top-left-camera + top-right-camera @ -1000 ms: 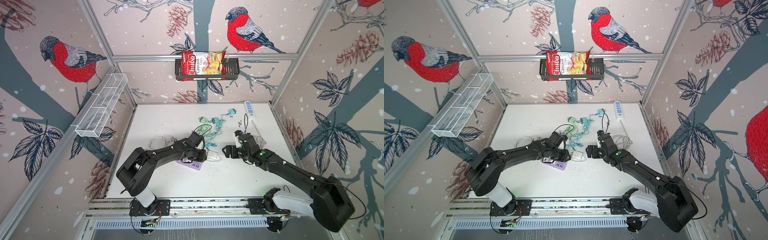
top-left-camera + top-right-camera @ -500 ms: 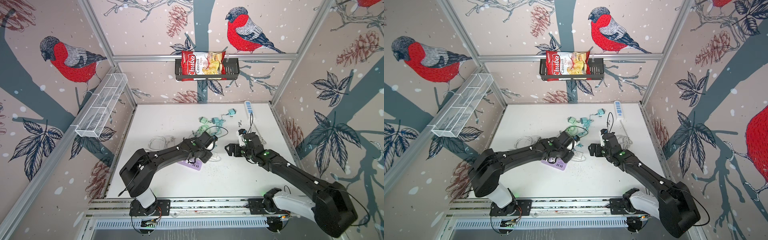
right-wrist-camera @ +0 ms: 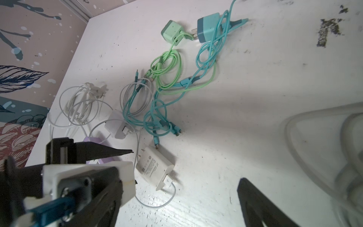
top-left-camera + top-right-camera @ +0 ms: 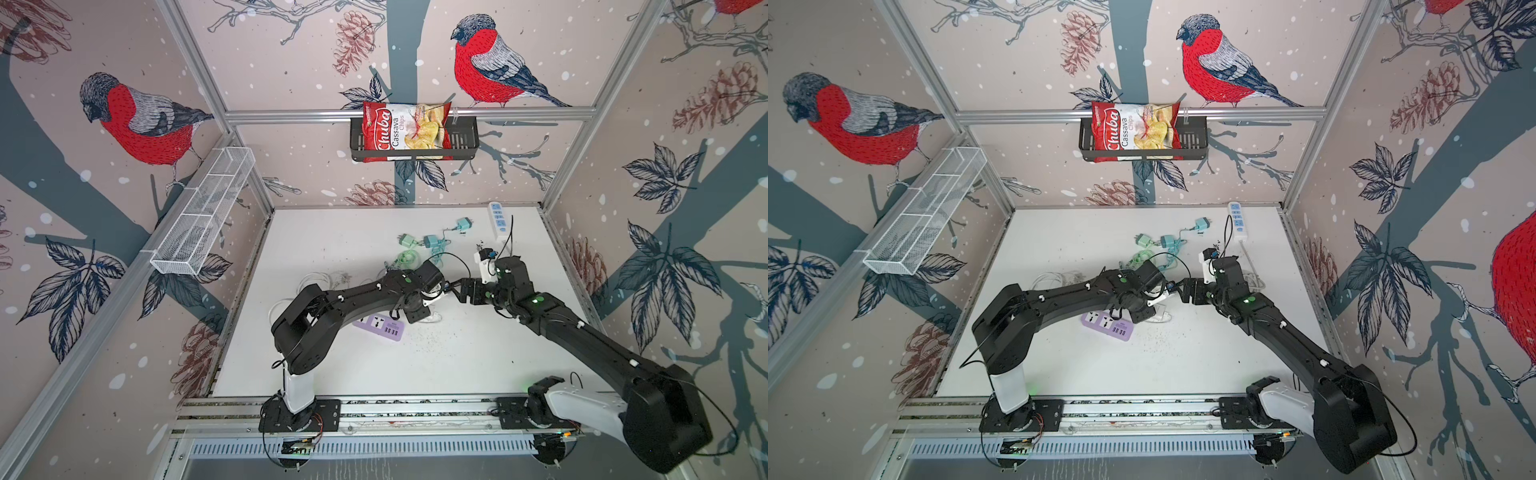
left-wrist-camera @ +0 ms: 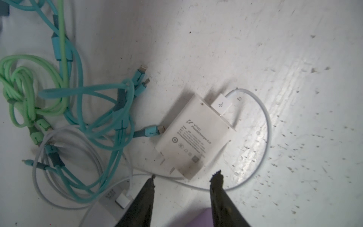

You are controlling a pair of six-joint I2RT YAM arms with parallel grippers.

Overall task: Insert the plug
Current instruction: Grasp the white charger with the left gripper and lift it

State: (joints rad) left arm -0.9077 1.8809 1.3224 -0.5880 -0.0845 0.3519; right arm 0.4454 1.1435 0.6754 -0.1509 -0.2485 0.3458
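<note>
The white charger [image 5: 193,135], which is the plug of the task, lies flat on the desk [image 4: 332,241] with its printed face up. It is not in any socket: its two metal prongs are free and point toward the left claw [image 5: 185,175]. The two fingers of this claw stand apart and nothing is between them. Their tips are just beside the prong end of the white charger, and I cannot tell if they touch it.

A white USB connector [image 5: 222,104] sits in the end of the white charger opposite to the prongs. Its white cable [image 5: 267,125] makes a wide loop around one side of the white charger and passes close by the tips of the left claw. A teal connector [image 5: 155,131] touches one long edge of the white charger. Beyond it lie a tangle of teal cables [image 5: 102,110] and a green cable [image 5: 17,82].

The purple power strip [image 4: 1108,326] lies just beside the white charger, on the prong side, and in both top views the left arm partly covers it. The right claw [image 4: 457,291] hangs near the white charger, on the side of the USB end. Its jaws are wide apart and hold nothing. A green charger [image 3: 171,31] and a teal charger [image 3: 208,27] lie well apart from the white charger, beyond the cable tangle.
</note>
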